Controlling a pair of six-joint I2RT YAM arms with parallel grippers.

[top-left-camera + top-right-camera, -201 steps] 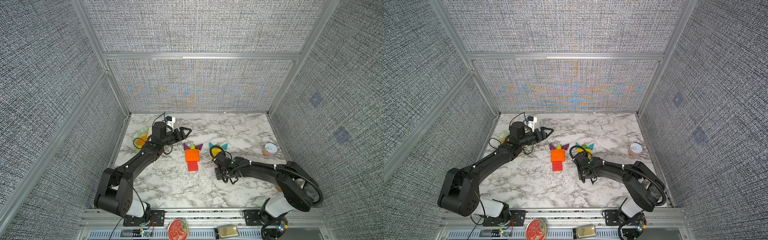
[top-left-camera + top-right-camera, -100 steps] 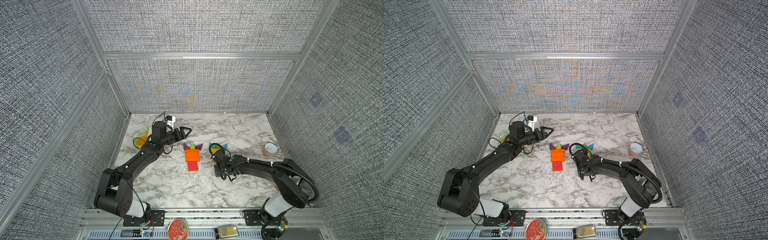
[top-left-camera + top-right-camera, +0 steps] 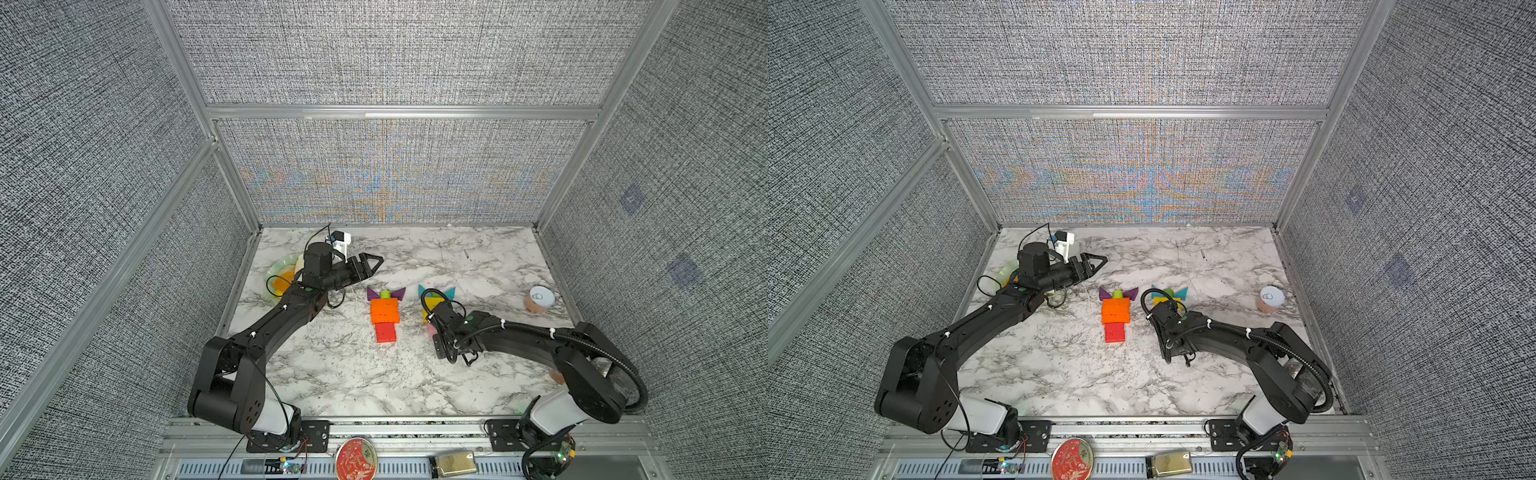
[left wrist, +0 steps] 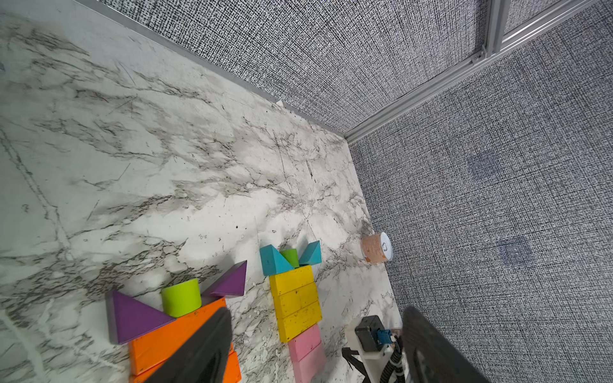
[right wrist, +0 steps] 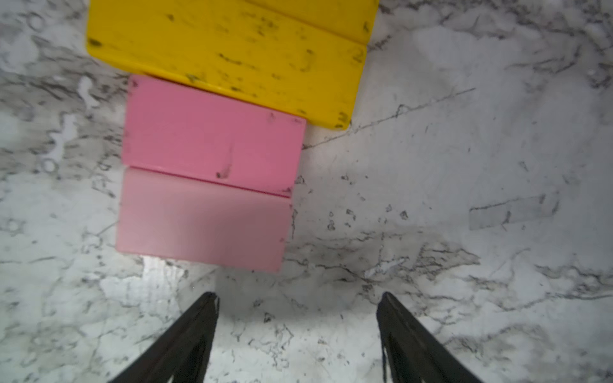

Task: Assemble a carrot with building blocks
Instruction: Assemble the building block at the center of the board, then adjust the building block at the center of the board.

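Note:
Two flat figures of building blocks lie mid-table. One has orange bars (image 3: 384, 311), a red bar (image 3: 385, 332), purple triangles (image 4: 132, 315) and a green stub (image 4: 180, 296). The other has teal triangles (image 4: 273, 262), yellow bars (image 5: 232, 49) and two pink bars (image 5: 212, 139). My right gripper (image 5: 298, 295) is open over bare marble just short of the paler pink bar (image 5: 202, 222), touching nothing. Its wrist (image 3: 444, 318) covers part of that figure in both top views. My left gripper (image 3: 374, 262) hovers open and empty, behind and left of the orange figure.
A pale green plate (image 3: 279, 266) with bread sits by the left wall under my left arm. A small pink tub with a white lid (image 3: 539, 299) stands near the right wall. Grey walls close three sides of the marble table (image 3: 353, 382).
My right arm has shifted slightly, with the gripper staying by the pink bars. The left arm has not moved.

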